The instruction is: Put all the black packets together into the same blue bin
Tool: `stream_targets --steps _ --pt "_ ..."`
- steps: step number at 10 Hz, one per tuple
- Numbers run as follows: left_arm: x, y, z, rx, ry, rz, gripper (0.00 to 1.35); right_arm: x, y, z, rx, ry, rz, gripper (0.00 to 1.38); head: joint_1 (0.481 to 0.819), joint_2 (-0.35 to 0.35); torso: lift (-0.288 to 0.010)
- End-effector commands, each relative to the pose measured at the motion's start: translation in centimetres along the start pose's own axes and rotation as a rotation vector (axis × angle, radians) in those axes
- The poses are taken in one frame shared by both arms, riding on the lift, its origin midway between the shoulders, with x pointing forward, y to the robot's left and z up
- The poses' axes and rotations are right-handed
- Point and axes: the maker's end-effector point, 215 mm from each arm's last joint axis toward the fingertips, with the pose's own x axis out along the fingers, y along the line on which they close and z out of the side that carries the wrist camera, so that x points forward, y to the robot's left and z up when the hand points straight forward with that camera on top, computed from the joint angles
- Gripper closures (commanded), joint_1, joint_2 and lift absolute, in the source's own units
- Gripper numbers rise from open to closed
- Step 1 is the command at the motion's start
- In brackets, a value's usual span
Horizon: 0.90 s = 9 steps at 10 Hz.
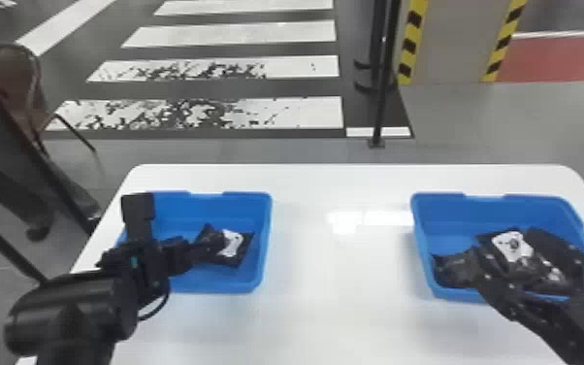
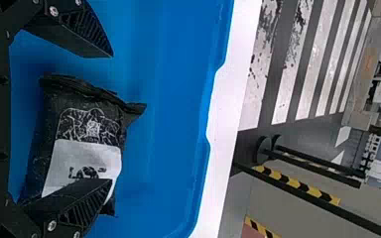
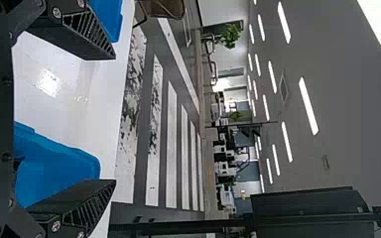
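My left gripper (image 1: pixel 204 246) is down inside the left blue bin (image 1: pixel 267 242), beside a black packet (image 1: pixel 243 253) with a white label. In the left wrist view the open left gripper (image 2: pixel 111 118) has the packet (image 2: pixel 82 126) lying on the bin floor (image 2: pixel 154 124), partly behind one finger. Over the right blue bin (image 1: pixel 418 228), my right gripper (image 1: pixel 502 255) is open above a black packet with a white label (image 1: pixel 511 244), which the arm partly hides. Its wrist view shows the right gripper (image 3: pixel 114 119) open, nothing between the fingertips.
Both bins stand on a white table (image 1: pixel 339 272), a wide strip of tabletop between them. Past the table's far edge are a black post (image 1: pixel 381 97) and a striped pillar (image 1: pixel 446 43). A person sits on a chair (image 1: pixel 34 97) beyond the left side.
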Motion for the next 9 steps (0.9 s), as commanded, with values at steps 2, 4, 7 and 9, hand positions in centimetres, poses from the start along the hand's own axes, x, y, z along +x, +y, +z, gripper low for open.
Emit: stream_targets --steps 2,4,7,9 --pt "0.3 -0.9 -0.2 0.002 0.014 -0.016 0.30 0.2 0.1 -0.3 0.009 0.008 0.005 0.13 0.695 0.100 -0.110" --pt "0.7 -1.8 -1.2 0.009 0.053 -0.024 0.92 0.2 -0.1 -1.1 0.031 0.020 0.004 0.13 0.695 0.090 -0.110" --pt "0.8 -2.0 -2.0 0.015 0.064 -0.016 1.21 0.2 -0.2 -1.4 0.042 0.023 0.003 0.13 0.695 0.073 -0.110" --pt "0.4 -0.9 -1.2 -0.008 0.020 -0.004 1.21 0.2 0.0 -2.0 0.053 0.035 0.010 0.13 0.695 0.075 -0.110"
